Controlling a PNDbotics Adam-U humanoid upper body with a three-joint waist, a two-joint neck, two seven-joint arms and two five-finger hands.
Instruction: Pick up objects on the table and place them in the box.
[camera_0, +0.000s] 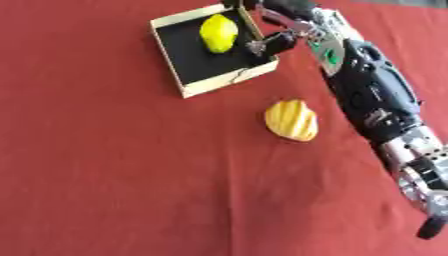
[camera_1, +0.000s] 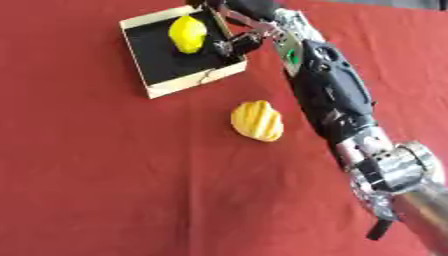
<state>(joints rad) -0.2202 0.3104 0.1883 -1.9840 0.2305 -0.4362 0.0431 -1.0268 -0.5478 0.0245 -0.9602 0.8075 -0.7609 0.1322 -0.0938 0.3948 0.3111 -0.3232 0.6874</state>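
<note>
— How many things are out there, counting from the left?

— One box (camera_0: 184, 85), two yellow things, one arm. The box is shallow and square, with pale cardboard-like walls and a black floor, lying askew on the bench (camera_0: 105, 175), which is covered in a plain red cloth. Inside it, toward the far side, lies a smooth, bright yellow lemon-shaped thing (camera_0: 218, 33).

— And the second yellow one?

— A ridged, orange-yellow oval thing (camera_0: 291, 120), out on the cloth, near the box's closest corner but apart from it.

— Anything in the way?

— The right arm, black with silver joints, runs from the lower right corner up to the box. Its right hand (camera_0: 273, 44) is over the box's right wall, just beside the lemon shape; its fingers are spread, with nothing visibly between them. The arm passes to the right of the ridged thing without touching it.
</note>
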